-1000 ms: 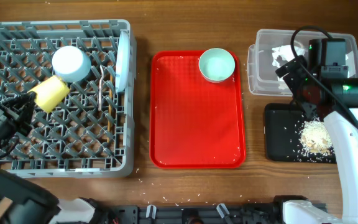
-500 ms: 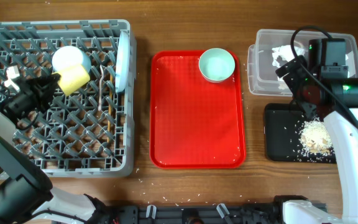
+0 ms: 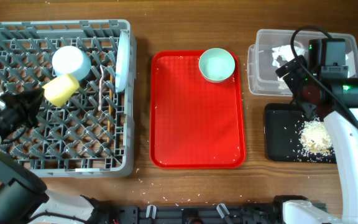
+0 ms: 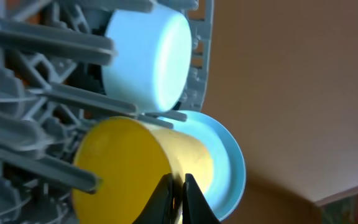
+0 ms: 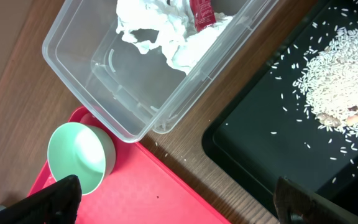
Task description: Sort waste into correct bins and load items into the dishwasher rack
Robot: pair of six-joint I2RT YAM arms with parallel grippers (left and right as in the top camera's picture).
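The grey dishwasher rack (image 3: 5,163) stands at the left. In it are the pale blue bowl (image 3: 71,63), the upright plate (image 3: 123,60), a white fork (image 3: 100,93) and chopsticks (image 3: 109,112). My left gripper (image 3: 40,97) is shut on the wall of the yellow cup (image 3: 61,89) and holds it on its side over the rack, just below the bowl. The left wrist view shows the jaws (image 4: 178,193) pinching the cup (image 4: 120,168), with the bowl (image 4: 145,59) and plate (image 4: 232,171) behind. My right gripper (image 5: 179,202) is open and empty above the gap between the bins.
The red serving tray (image 3: 191,124) lies in the middle with the light green bowl (image 3: 216,65) at its far right corner. The clear tub (image 3: 263,62) holds white tissue (image 5: 160,34) and a red wrapper (image 5: 201,12). The black tray (image 3: 281,134) holds beige scraps (image 3: 316,137).
My left gripper carried the yellow cup up and right toward the blue bowl, then back down and left a little. The right arm has not moved.
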